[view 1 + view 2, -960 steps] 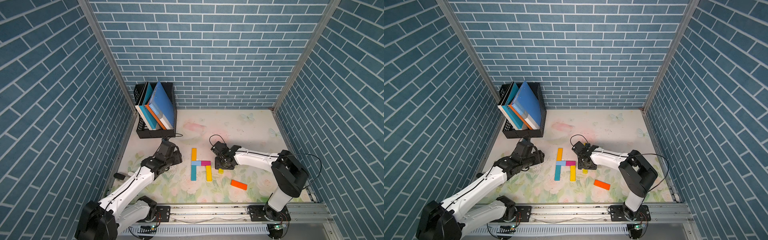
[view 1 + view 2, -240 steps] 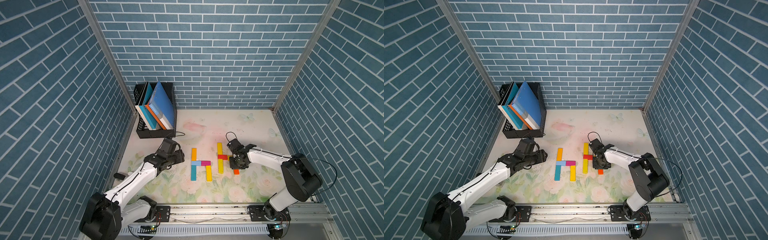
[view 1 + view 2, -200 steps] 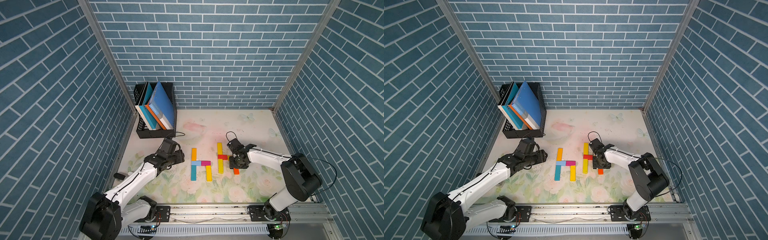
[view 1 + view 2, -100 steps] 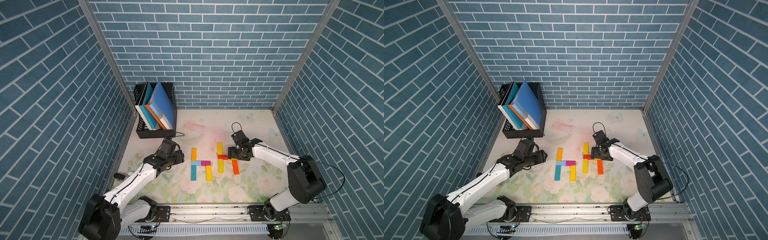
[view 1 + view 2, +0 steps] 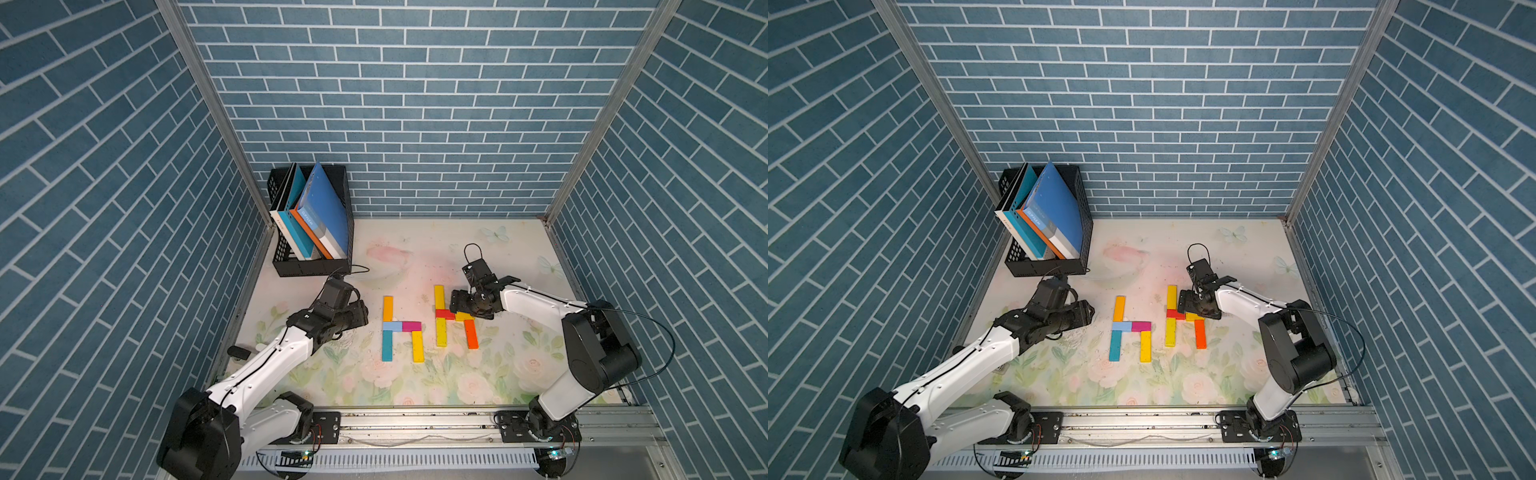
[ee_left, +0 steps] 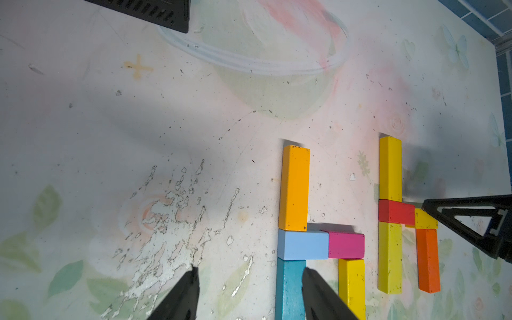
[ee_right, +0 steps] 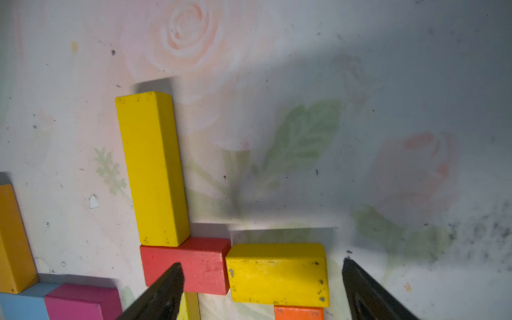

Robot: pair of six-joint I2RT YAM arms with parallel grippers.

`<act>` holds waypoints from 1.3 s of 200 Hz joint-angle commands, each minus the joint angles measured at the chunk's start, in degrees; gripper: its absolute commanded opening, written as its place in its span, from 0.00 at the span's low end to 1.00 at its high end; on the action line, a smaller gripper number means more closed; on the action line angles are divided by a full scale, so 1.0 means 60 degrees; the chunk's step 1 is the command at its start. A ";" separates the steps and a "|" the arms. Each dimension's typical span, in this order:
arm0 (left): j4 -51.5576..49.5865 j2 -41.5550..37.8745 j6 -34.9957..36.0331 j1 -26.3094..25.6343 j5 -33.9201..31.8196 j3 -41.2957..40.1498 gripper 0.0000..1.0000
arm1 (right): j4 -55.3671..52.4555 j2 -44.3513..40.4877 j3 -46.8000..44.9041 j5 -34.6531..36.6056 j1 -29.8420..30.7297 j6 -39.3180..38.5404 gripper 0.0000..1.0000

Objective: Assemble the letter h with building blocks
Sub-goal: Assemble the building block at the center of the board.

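Presently on the floral tabletop (image 5: 415, 249), near the black file rack (image 5: 311, 268): ten building blocks (image 5: 401, 326) laid as two h figures, seemingly complete. Right gripper (image 7: 261, 263) spread and empty, straddling the short yellow block (image 7: 277, 274) of the right-hand h (image 5: 444, 314); left gripper (image 6: 249, 268) spread and empty near the teal block (image 6: 289, 288). Risk: lifting off slantwise could knock that yellow block askew.
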 commanded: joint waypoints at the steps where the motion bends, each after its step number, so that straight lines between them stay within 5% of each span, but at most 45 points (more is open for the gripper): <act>1: -0.0072 -0.0129 0.0118 0.0068 -0.0100 -0.0147 0.64 | 0.0168 0.0160 -0.0206 -0.0245 -0.0009 0.0305 0.90; 260: 0.0031 -0.0154 0.0121 0.0068 -0.0166 -0.0235 0.64 | 0.0301 -0.0260 -0.0506 -0.0513 0.0167 0.0715 0.90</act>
